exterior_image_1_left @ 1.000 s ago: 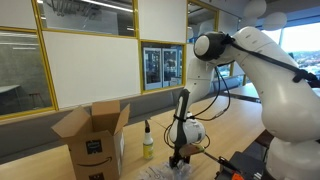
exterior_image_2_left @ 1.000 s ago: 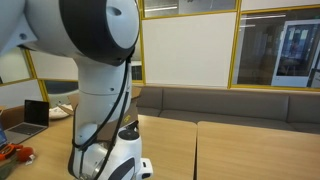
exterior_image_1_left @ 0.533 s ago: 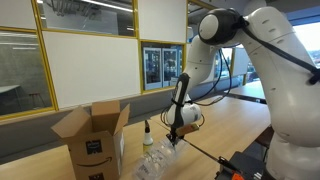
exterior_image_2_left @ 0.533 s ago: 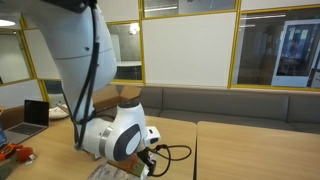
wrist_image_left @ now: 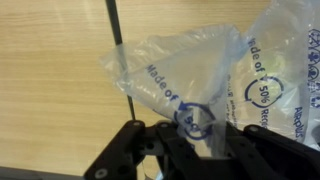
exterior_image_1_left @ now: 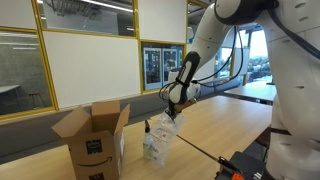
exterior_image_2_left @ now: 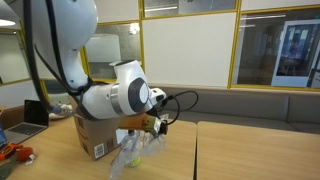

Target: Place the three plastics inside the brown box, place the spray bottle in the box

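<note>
My gripper (exterior_image_1_left: 173, 110) is shut on a clear plastic bag (exterior_image_1_left: 160, 137) with blue print and holds it lifted above the table, to the right of the open brown cardboard box (exterior_image_1_left: 92, 135). The bag hangs down below the jaws. In the wrist view the bag (wrist_image_left: 185, 75) is pinched between the black fingers (wrist_image_left: 165, 140), with more printed plastic (wrist_image_left: 285, 70) at the right. In an exterior view the bag (exterior_image_2_left: 135, 152) dangles in front of the box (exterior_image_2_left: 97, 132). A small spray bottle (exterior_image_1_left: 147, 135) stands behind the bag, next to the box.
The wooden table (exterior_image_1_left: 215, 125) stretches to the right. A dark gap runs between the two tabletops. A laptop (exterior_image_2_left: 32, 115) and small items lie at the left. Dark equipment (exterior_image_1_left: 245, 165) sits at the table's near right corner.
The arm has risen from low over the table, lifting the plastic bag up with it. The bag now hangs in the air.
</note>
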Action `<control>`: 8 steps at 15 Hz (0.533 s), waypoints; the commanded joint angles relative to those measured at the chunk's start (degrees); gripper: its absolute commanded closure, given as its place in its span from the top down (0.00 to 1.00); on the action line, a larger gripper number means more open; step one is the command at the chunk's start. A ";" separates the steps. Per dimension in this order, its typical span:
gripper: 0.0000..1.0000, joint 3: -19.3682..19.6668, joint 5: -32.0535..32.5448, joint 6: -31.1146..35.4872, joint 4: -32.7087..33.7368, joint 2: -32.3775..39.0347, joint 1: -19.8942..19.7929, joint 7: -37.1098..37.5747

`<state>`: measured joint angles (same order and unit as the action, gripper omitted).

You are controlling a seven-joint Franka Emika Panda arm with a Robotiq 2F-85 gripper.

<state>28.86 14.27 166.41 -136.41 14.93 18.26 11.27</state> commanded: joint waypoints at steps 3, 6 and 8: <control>0.15 -0.21 16.96 -13.32 7.61 -6.96 1.05 11.37; 0.15 -7.89 22.46 -21.23 12.41 -8.92 -3.26 14.98; 0.15 -12.85 22.94 -25.35 15.37 -9.55 -5.91 14.79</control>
<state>22.86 34.80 147.03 -125.33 6.89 16.60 24.56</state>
